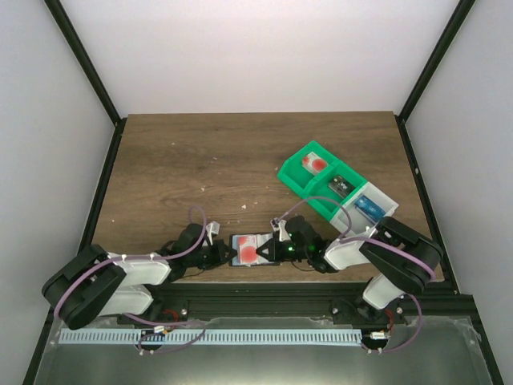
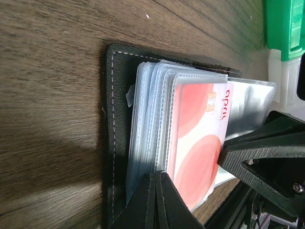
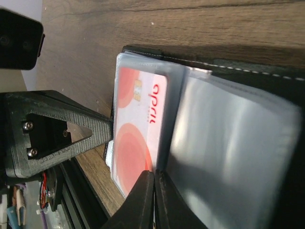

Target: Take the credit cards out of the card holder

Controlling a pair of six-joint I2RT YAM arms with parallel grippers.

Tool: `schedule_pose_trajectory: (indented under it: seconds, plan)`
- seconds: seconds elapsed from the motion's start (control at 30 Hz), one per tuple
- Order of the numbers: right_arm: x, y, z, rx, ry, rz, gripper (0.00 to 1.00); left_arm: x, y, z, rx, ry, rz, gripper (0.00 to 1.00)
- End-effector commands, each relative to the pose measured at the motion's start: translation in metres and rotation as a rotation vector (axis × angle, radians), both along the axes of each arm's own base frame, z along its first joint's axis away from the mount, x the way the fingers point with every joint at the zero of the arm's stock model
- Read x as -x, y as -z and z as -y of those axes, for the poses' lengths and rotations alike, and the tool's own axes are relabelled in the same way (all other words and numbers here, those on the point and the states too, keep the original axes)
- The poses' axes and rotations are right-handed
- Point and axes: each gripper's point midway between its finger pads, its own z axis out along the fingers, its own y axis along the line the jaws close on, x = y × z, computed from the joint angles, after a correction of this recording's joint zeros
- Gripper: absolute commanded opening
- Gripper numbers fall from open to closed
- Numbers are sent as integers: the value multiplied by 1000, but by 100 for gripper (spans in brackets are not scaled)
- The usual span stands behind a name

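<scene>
left hand (image 2: 156,177) closed at card holder (image 2: 119,95) edge; credit card (image 2: 198,143) lengthwise near-far.

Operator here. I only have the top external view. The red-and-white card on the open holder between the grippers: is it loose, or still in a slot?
Observer: It seems to be still in. The wrist views show the card inside a clear sleeve of the card holder.
Operator: Is anything under it?
Observer: There is a stack of further sleeves. Their contents don't show.
Operator: And my jaws?
Observer: Both look shut, with their tips at the edge of the sleeves: left gripper, right gripper. I can't tell whether either pinches a sleeve.
</scene>
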Motion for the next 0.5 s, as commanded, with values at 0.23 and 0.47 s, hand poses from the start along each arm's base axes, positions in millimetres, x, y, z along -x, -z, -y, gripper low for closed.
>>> schedule_pose_trajectory:
  seconds: [0.23,0.47]
  plan:
    - [4,-3,2,-17,-43,3,0,21,45,-36,-221,-22,-111,0]
    - [1,3,16,-1,-18,2,1,25,46,-34,-195,-18,-119,0]
